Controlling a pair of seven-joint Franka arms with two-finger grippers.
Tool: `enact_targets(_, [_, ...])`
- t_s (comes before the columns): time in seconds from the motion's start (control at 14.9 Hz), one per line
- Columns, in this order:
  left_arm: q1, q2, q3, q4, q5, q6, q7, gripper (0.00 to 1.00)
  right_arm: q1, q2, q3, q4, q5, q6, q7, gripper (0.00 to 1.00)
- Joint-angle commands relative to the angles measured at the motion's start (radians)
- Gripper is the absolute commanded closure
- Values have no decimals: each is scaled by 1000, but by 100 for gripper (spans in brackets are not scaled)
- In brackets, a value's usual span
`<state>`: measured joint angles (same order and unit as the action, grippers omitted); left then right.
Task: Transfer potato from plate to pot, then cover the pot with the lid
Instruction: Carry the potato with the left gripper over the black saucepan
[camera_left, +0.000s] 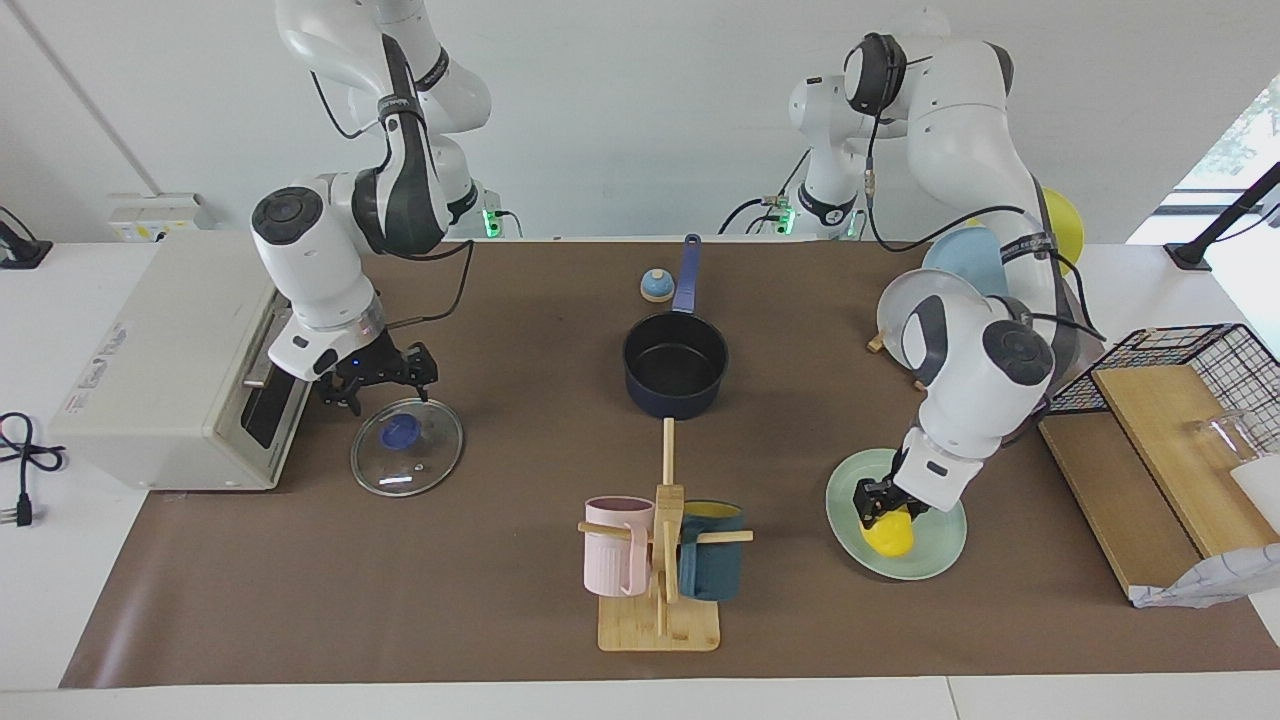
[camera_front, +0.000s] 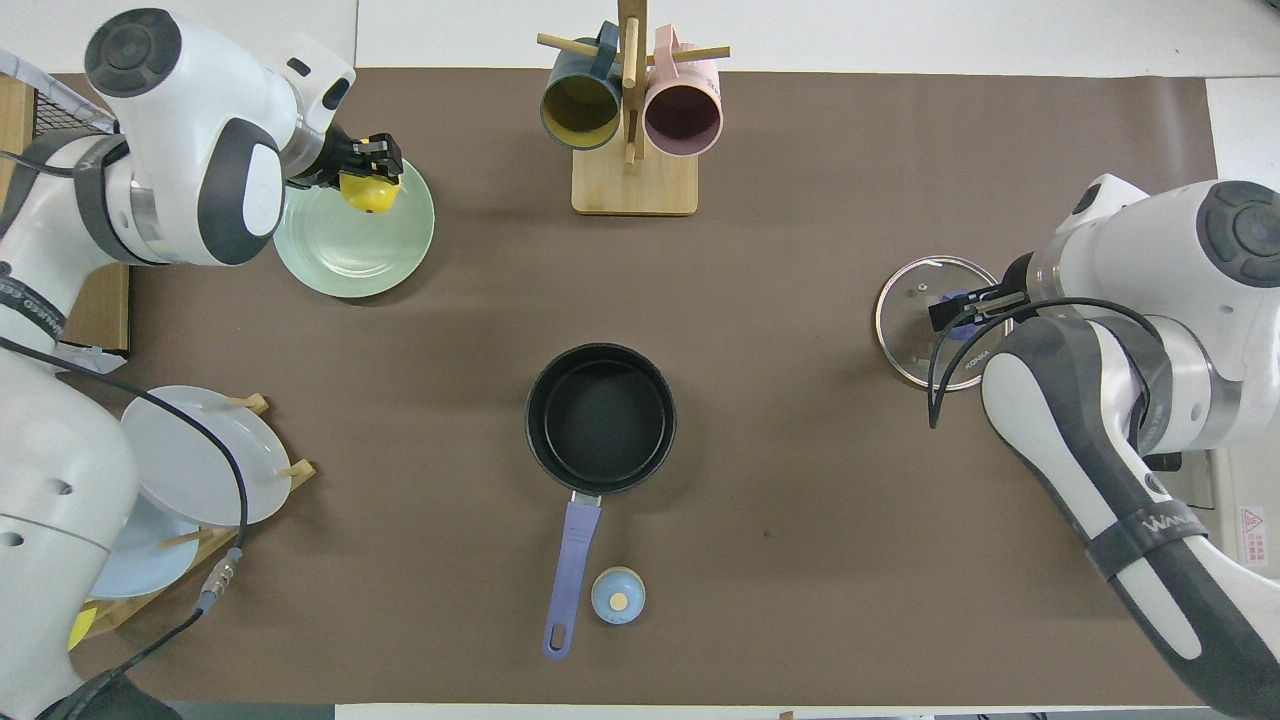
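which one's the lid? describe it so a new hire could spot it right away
Start at the white toaster oven at the right arm's end of the table. In front of its door, flat on the brown mat, lies the lid, with the right gripper over it. It is the only clear glass disc, metal-rimmed with a blue knob at its centre; the little blue dome by the pot handle is opaque.
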<state>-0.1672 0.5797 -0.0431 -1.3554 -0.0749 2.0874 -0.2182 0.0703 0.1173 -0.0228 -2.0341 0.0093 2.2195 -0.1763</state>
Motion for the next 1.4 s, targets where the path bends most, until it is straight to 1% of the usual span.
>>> enact_targets(0.0, [-20, -170, 0, -37, -37, -183, -35, 100, -9, 10, 6, -23, 12, 35, -55, 0])
enact_targets(0.07, [-52, -214, 0, -37, -37, -249, -88, 100, -13, 30, 6, -23, 12, 64, -107, 0])
enact_targets(0.2, [-122, -276, 0, -65, -37, -325, -183, 100, -20, 65, 6, -20, 14, 91, -147, 0])
enact_targets(0.33, [-214, -342, 0, -157, -37, -316, -286, 100, -18, 106, 7, -9, 24, 100, -147, 0])
enact_targets(0.4, [-259, -371, 0, -216, -37, -299, -323, 100, -17, 107, 6, 4, 46, 83, -155, 0])
enact_targets(0.47, [-299, -400, 0, -284, -37, -240, -349, 100, -18, 108, 6, 8, 50, 85, -175, 0])
enact_targets(0.6, [-368, -460, 0, -445, -37, -48, -415, 100, -17, 113, 6, 5, 50, 97, -209, 0])
enact_targets(0.67, [-396, -486, 0, -515, -37, 21, -426, 100, -18, 120, 6, 5, 50, 100, -209, 0])
enact_targets(0.74, [-422, -500, 0, -572, -36, 61, -428, 100, -18, 123, 6, 5, 50, 100, -209, 0])
enact_targets(0.87, [-442, -486, 2, -614, -29, 115, -428, 100, -20, 131, 4, 5, 50, 104, -245, 0])
enact_targets(1.0, [-443, -483, 2, -660, -23, 190, -418, 100, -38, 143, 4, -5, 50, 147, -287, 0])
enact_targets(1.2, [-449, -488, 2, -728, 3, 259, -415, 100, -43, 151, 4, -3, 50, 146, -299, 0])
enact_targets(1.27, [-459, -486, 2, -734, 4, 264, -417, 100, -43, 151, 4, -3, 50, 146, -298, 3])
enact_targets(1.34, [-463, -480, 2, -743, 6, 272, -421, 100, -41, 151, 4, -3, 52, 146, -295, 8])
